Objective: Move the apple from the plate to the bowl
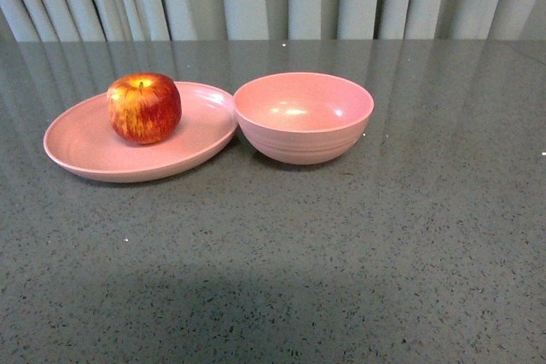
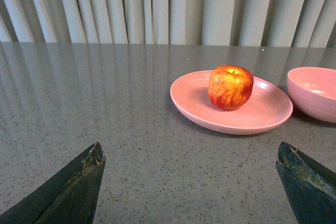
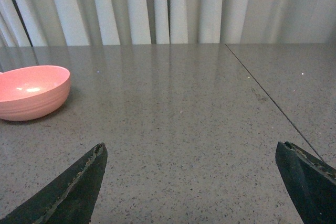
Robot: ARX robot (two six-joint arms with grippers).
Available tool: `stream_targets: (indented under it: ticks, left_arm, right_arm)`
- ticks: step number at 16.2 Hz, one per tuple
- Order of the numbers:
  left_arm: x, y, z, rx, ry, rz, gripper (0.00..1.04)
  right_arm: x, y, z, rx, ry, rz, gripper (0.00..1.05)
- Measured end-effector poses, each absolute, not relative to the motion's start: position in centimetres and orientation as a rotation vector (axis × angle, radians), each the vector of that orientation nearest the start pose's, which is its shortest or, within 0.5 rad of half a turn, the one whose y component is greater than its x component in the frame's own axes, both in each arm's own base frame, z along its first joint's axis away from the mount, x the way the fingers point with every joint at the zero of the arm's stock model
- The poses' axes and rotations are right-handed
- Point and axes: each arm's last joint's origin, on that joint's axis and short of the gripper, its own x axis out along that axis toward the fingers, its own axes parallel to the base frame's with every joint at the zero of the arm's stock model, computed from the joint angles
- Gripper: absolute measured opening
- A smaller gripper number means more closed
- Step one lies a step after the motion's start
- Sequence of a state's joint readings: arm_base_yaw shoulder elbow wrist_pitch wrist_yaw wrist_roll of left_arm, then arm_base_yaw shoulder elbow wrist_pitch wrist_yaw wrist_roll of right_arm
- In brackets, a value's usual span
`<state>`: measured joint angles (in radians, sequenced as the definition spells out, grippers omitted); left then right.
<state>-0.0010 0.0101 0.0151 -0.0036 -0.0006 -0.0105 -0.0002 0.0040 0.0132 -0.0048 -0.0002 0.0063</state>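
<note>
While the apple [image 1: 144, 108] sits untouched: the step in hand reads as the first reach, since both arms stand back from the dishes.
Apple: upright on the plate [image 1: 90, 149], stem dimple up, clear of the rim on every side.
Bowl [image 1: 303, 117]: empty, just right of the plate, the 2 rims seeming to touch.
Left gripper [image 2: 190, 150]: spread wide, with only bare table [image 1: 341, 253] between its 2 fingers; apple and plate lie ahead of it.
Right gripper [image 3: 190, 148]: spread wide too, holding nothing; its camera shows only the bowl, well apart from it.
Arm choice: the left looks better placed, as the plate is on its side.
Grasp: come down over the apple, set the fingers at its widest girth and close gently, because round, smooth skin may slip.
Carry: lift above the plate rim and the bowl's taller wall before crossing.
Release: low inside the bowl, so the apple neither bounces nor shoves the bowl.
</note>
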Motion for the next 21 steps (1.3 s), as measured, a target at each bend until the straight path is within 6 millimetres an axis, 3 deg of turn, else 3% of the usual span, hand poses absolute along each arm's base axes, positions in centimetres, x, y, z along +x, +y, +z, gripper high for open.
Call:
stream_targets:
  ticks: [1, 3, 5, 10, 14, 18, 21]
  left_arm:
    - [9.7, 0.0, 16.6, -0.013, 0.023, 0.008, 0.98]
    - [9.9, -0.4, 16.7, -0.057, 0.321, 0.115, 0.98]
    - [9.8, -0.5, 16.8, -0.077, 0.329, 0.144, 0.98]
    - [11.6, -0.4, 20.5, -0.122, 0.22, 0.074, 0.98]
    - [17.2, -0.9, 24.7, -0.06, 0.107, -0.098, 0.98]
    - [25.6, -1.9, 25.9, -0.035, 0.229, -0.251, 0.98]
    - [30.8, -3.2, 26.7, -0.033, 0.289, -0.304, 0.98]
  right_arm:
    - [9.7, 0.0, 16.7, 0.006, -0.004, 0.0, 0.98]
    - [9.7, 0.0, 16.7, 0.007, -0.004, 0.0, 0.98]
    - [9.7, 0.0, 16.7, 0.006, -0.004, 0.0, 0.98]
    - [9.7, 0.0, 16.7, 0.006, -0.004, 0.0, 0.98]
    - [9.7, 0.0, 16.7, 0.006, -0.004, 0.0, 0.98]
    - [9.7, 0.0, 16.7, 0.006, -0.004, 0.0, 0.98]
    - [9.7, 0.0, 16.7, 0.006, -0.004, 0.0, 0.98]
